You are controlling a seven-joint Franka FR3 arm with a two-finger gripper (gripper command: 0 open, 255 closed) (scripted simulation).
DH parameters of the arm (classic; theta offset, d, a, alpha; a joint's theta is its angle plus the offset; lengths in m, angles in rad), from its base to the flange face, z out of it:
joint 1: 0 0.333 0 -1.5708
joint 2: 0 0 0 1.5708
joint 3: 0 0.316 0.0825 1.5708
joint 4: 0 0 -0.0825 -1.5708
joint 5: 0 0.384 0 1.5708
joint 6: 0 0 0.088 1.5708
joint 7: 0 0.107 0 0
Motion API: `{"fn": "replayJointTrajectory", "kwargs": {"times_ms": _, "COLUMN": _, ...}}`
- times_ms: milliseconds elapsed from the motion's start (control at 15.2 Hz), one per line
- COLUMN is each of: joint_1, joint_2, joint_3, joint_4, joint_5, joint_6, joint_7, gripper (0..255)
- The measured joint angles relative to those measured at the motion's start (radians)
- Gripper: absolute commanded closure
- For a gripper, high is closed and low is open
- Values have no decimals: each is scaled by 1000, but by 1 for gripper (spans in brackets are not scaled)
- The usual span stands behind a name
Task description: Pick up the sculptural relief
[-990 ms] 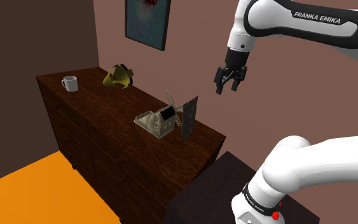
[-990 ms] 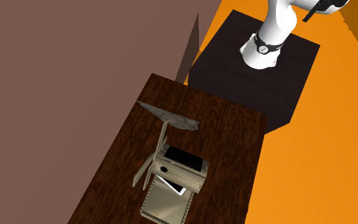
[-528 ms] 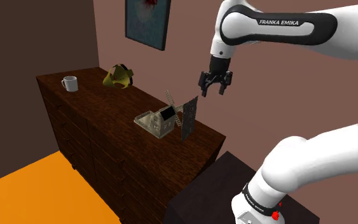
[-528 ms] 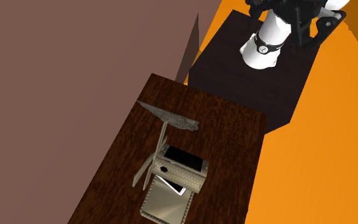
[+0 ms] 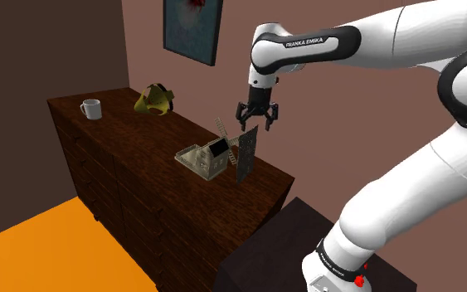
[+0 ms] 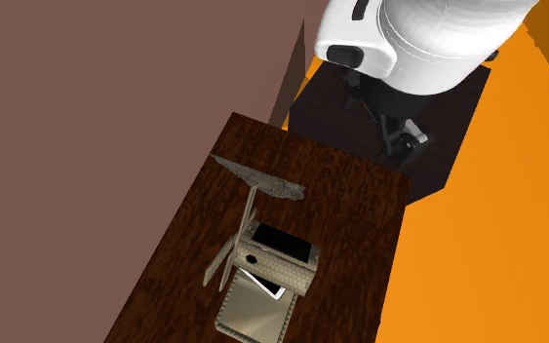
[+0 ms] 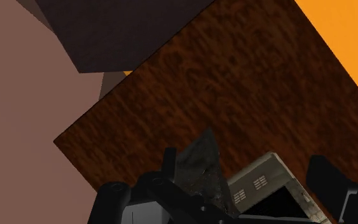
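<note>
Dark wooden dresser [image 5: 132, 133]: pincer [image 5: 256, 123] spread wide above sculptural relief [image 5: 246, 154] (nothing held).

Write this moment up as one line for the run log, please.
stage: pre-grasp | gripper: open, above sculptural relief | sculptural relief: upright on dresser, beside windmill model, not held

the black two-finger gripper [image 7: 245, 160] has its fingers [image 7: 323, 179] standing well apart over a dark brown wood-grain dresser top [image 7: 234, 83]. between them, just beside one finger, a thin grey rough-faced relief slab [image 7: 199, 167] stands on edge. next to it sits a beige model windmill house with a dark roof [image 7: 268, 188]. beyond the dresser lie an orange floor [image 7: 343, 38], a brownish-pink wall [image 7: 18, 127] and a dark box [image 7: 120, 25].
</note>
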Motion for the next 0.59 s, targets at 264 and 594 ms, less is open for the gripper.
{"fn": "replayJointTrajectory", "kwargs": {"times_ms": 264, "joint_1": -19, "joint_2": 151, "joint_3": -3, "joint_4": 78, "joint_5": 3, "joint_6": 48, "joint_7": 99, "gripper": 0}}
{"fn": "replayJointTrajectory", "kwargs": {"times_ms": 594, "joint_1": -37, "joint_2": 351, "joint_3": -18, "joint_4": 193, "joint_5": 10, "joint_6": 102, "joint_7": 214, "gripper": 0}}
